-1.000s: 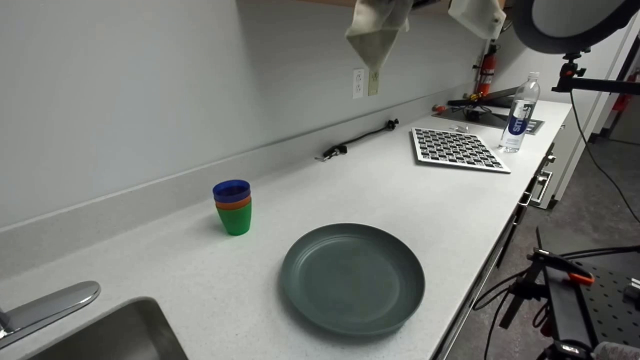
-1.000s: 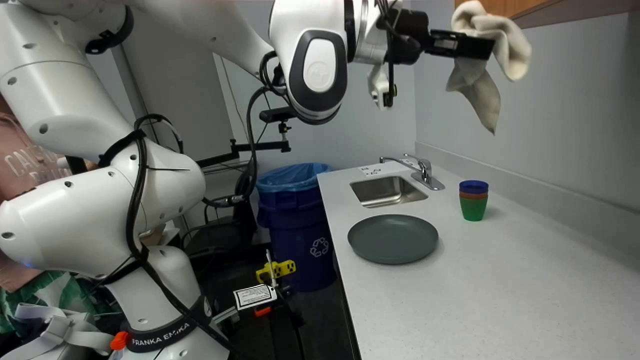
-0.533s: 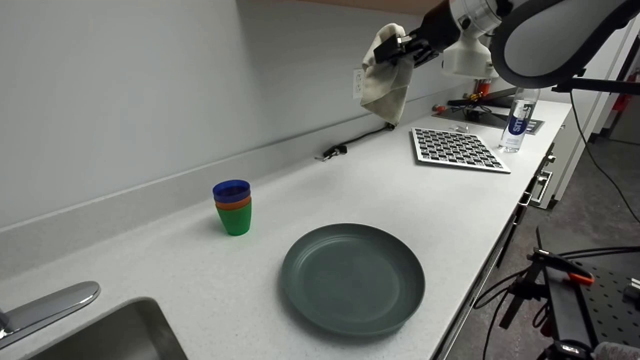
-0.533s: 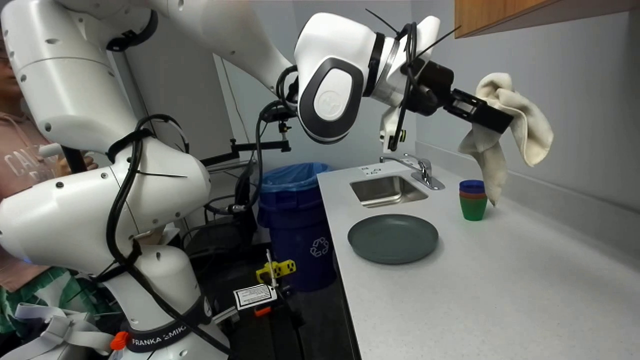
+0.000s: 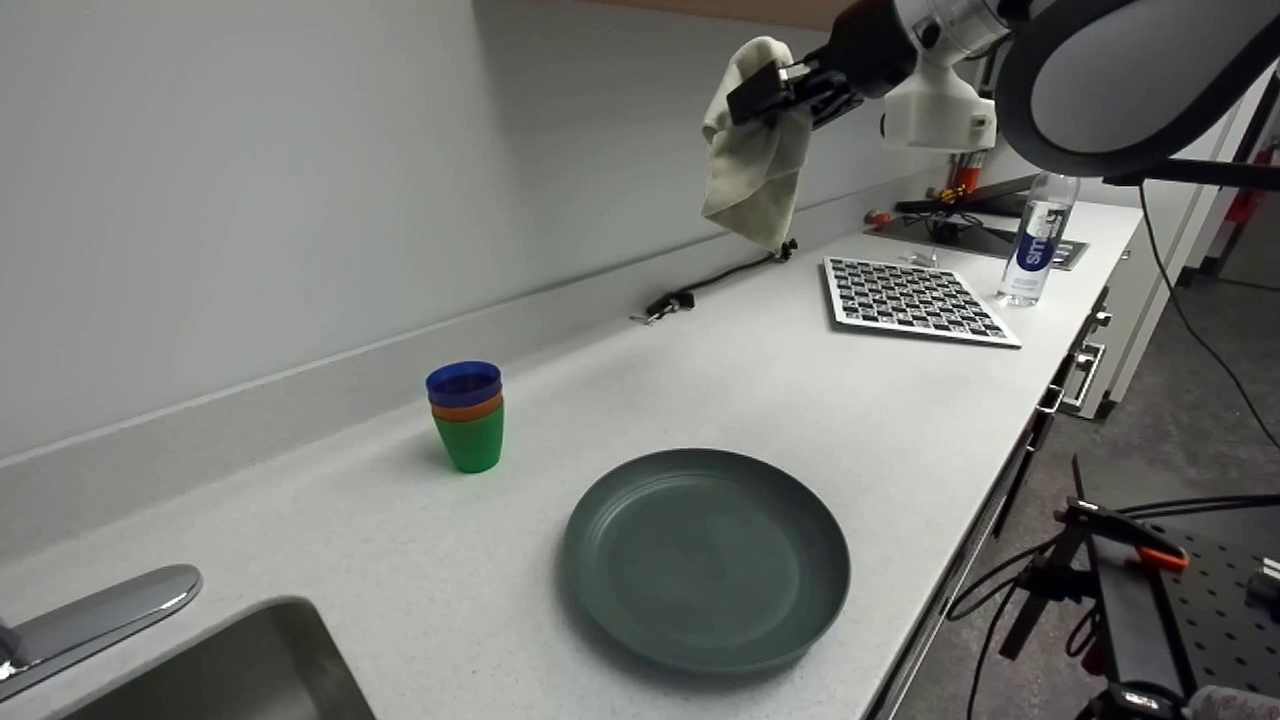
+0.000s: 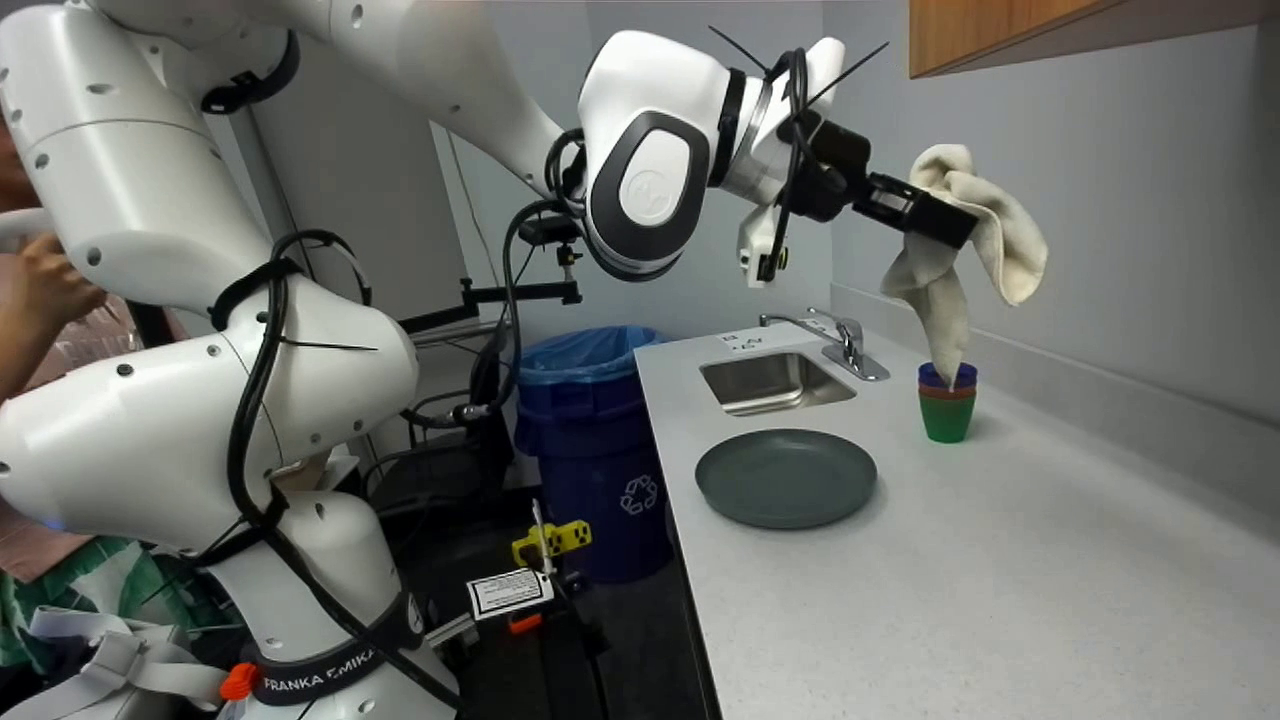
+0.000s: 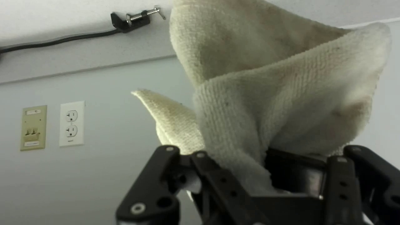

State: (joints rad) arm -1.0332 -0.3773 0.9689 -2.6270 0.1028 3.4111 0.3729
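Observation:
My gripper (image 5: 758,95) is shut on a cream cloth (image 5: 752,185) and holds it in the air above the counter, near the wall. The cloth hangs in loose folds on both sides of the fingers. In an exterior view the gripper (image 6: 945,222) points down toward the wall, and the cloth's lower tip (image 6: 945,345) overlaps the cups in the picture. In the wrist view the cloth (image 7: 250,81) is bunched between the fingers (image 7: 265,159) and hides the fingertips. A dark green plate (image 5: 708,560) and a stack of blue, orange and green cups (image 5: 470,415) stand on the counter below.
A sink (image 6: 775,385) with a faucet (image 6: 848,340) lies at one counter end. A checkered board (image 5: 915,300), a water bottle (image 5: 1040,240) and a cable with a clamp (image 5: 672,302) lie toward the other end. A wooden cabinet (image 6: 1010,35) hangs overhead.
The gripper came down with the cloth from higher up, then shifted slightly left in both exterior views. The cloth stays in its grip. The plate and cups have not moved.

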